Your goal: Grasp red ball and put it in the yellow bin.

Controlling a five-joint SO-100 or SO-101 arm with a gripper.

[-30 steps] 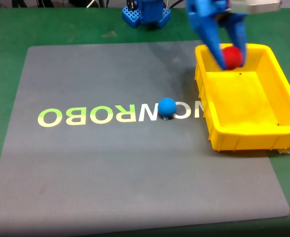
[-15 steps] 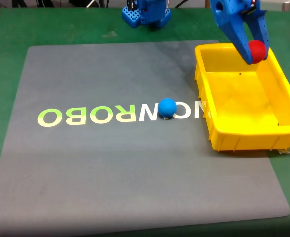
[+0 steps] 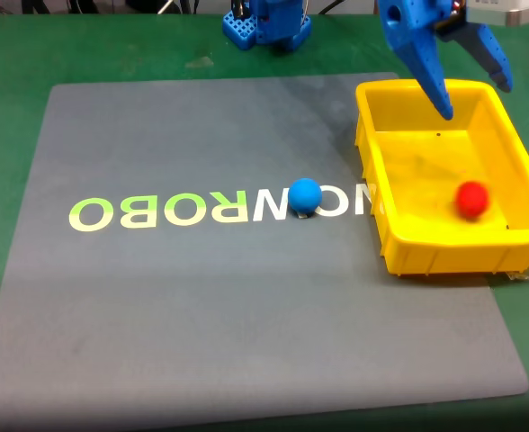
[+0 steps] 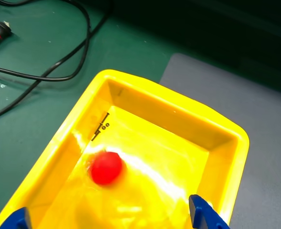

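Robotics lab bench: branded mat, cables

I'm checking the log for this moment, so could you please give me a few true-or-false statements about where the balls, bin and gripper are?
1. The red ball lies inside the bin. True.
2. The gripper is shut on the red ball. False: it is open above the bin and holds nothing.
3. The blue ball sits on the grey mat, on its lettering. True.
4. The blue ball is in the bin as well. False: it is outside, left of the bin in the fixed view.
5. The bin lies tipped on its side. False: it stands upright, open side up.
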